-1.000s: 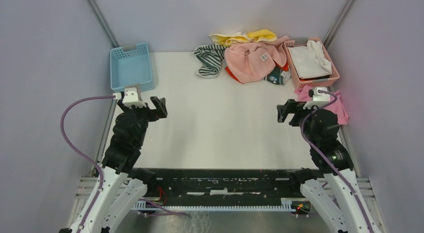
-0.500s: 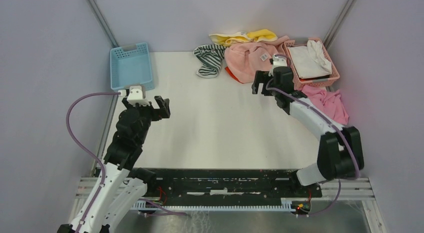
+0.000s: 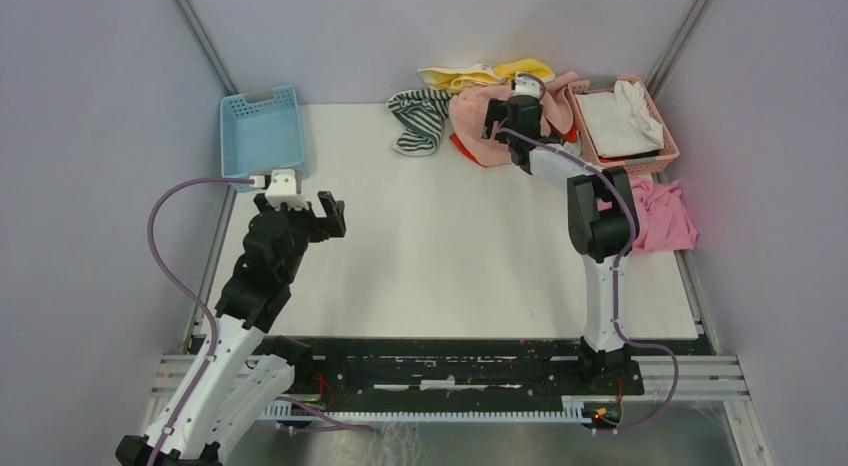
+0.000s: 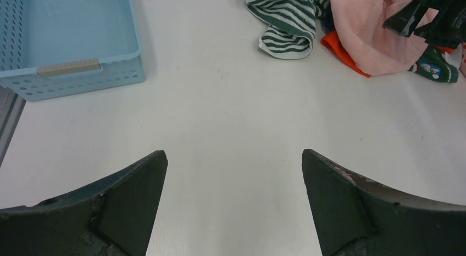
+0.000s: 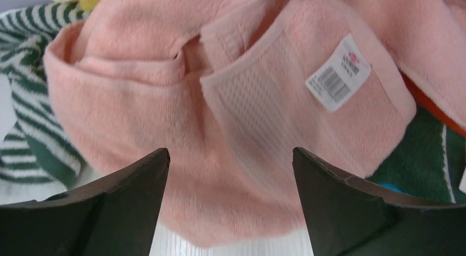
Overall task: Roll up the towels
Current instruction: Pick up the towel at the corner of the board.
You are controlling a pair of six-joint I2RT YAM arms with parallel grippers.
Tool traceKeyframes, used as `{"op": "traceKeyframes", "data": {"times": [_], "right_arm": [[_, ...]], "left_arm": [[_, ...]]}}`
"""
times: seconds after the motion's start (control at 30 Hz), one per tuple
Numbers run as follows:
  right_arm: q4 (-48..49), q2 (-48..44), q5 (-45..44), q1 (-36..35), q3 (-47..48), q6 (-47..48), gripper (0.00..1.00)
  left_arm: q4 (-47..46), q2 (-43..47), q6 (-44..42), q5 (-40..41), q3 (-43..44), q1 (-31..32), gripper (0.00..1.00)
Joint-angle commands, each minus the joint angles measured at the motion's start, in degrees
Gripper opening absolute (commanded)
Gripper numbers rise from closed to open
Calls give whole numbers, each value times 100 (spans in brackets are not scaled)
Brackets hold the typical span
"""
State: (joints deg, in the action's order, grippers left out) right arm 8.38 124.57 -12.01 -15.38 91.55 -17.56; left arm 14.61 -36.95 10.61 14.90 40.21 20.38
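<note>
Nearest, the left fingers (image 3: 322,214) gape empty over the tabletop (image 3: 440,246), well apart from the pink basket (image 3: 662,151). Farther back, the right fingers (image 3: 496,121), spread wide and holding nothing, hang just above the crumpled light pink towel (image 3: 475,136) beside that basket's left wall.

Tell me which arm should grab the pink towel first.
Right. The right pincer hangs open close over the pink towel; the left pincer, also open, hovers over bare table, far from it.

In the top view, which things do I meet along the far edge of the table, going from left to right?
First the blue basket → green-and-white striped towel → light pink towel → pink basket.
</note>
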Motion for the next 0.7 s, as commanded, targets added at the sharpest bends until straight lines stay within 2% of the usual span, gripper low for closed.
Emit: {"op": "traceKeyframes", "data": {"times": [0.0,0.1,0.27,0.43,0.5,0.67], "right_arm": [[221,619,-588,65,1024,-6,89],[-34,952,-552,131,1450,60,76],[-207,960,-404,187,1536,370,45],[-507,741,-188,210,1543,705,2],[-602,399,24,204,1412,785,1],[-1148,-1105,771,71,964,899,1]], "left_arm": [[-233,-76,-226,-17,-22,10,99],[-247,-116,-235,-42,-26,6,99],[-253,-105,-235,-117,-4,11,99],[-247,5,-226,-183,-4,12,99],[-247,63,-227,-174,-11,10,99],[-190,197,-203,-73,24,9,99]]}}
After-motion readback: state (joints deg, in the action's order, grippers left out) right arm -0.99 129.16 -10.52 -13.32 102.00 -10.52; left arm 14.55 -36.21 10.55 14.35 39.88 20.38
